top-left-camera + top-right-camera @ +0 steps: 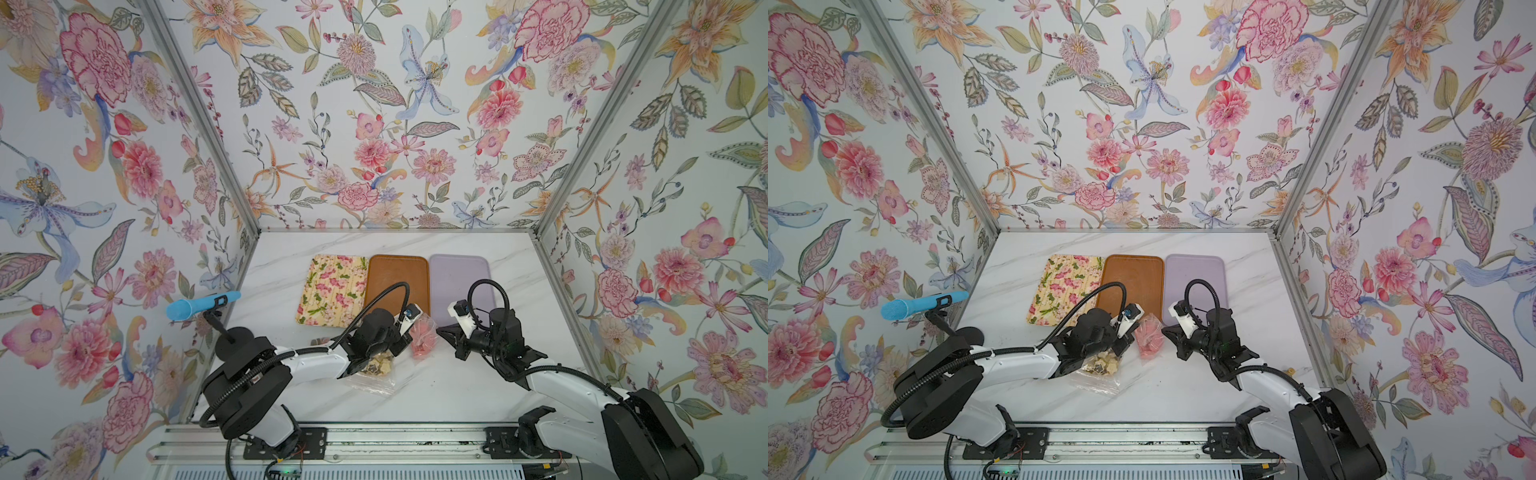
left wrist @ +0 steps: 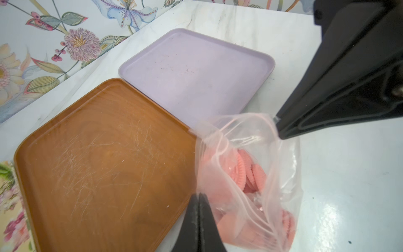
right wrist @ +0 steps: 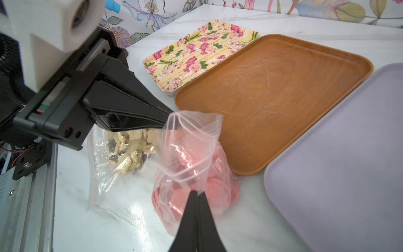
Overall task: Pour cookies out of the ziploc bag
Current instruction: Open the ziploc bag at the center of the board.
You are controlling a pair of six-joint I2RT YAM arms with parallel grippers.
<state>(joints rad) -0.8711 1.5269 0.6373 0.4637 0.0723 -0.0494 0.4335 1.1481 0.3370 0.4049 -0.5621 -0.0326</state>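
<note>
A clear ziploc bag (image 3: 192,135) of pink round cookies (image 3: 216,181) stands on the marble table by the near edge of the brown tray (image 3: 272,98). Its mouth is open and faces up. My left gripper (image 2: 198,195) is shut on one side of the bag's rim. My right gripper (image 3: 197,193) is shut on the opposite side. In both top views the bag (image 1: 424,338) (image 1: 1150,336) sits between the two grippers. The left wrist view looks into the bag (image 2: 239,135) at ridged pink cookies (image 2: 248,172).
A second clear bag (image 1: 376,370) of cream and dark cookies lies under my left arm. Three trays stand side by side behind: floral (image 1: 332,289), brown (image 1: 397,282), lilac (image 1: 459,286). A blue microphone (image 1: 199,305) on a stand is at the left wall.
</note>
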